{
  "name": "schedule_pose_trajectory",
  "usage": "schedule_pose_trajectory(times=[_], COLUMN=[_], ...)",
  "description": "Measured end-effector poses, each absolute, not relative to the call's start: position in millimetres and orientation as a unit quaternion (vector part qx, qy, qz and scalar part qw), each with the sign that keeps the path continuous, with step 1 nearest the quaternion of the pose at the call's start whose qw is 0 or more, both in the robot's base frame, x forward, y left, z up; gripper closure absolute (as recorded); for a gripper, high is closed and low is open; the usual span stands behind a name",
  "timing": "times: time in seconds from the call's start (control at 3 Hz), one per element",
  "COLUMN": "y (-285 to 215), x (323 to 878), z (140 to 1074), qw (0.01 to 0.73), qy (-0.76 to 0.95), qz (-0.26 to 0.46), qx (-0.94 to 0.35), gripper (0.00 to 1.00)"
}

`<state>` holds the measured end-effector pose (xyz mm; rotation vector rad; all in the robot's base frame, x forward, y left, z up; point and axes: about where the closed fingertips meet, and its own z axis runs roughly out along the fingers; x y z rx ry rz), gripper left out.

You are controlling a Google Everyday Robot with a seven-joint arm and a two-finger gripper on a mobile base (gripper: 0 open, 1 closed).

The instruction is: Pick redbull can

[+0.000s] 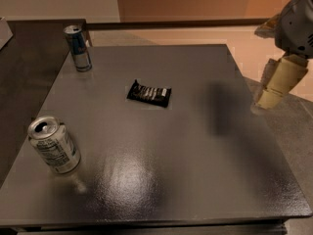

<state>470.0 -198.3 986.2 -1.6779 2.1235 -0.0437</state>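
The redbull can (pixel 78 48) is slim and blue-and-silver with a silver top. It stands upright at the far left corner of the grey table (pixel 195 155). My gripper (pixel 266 101) hangs beyond the table's right edge, far to the right of the can and above floor level. It holds nothing that I can see.
A wider silver-white can with printed text (pixel 53 144) stands near the front left. A black snack bar wrapper (pixel 149 93) lies in the middle of the table. A darker counter (pixel 24 72) adjoins the table's left side.
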Motion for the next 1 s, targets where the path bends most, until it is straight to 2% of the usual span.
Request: schedule_pose_trajectory(times=[1.0], y=[-115.9], x=[581.7], z=[971.0], qw=[0.323], qy=[0.721], qz=[0.007], qx=[-0.614], gripper=[0.0])
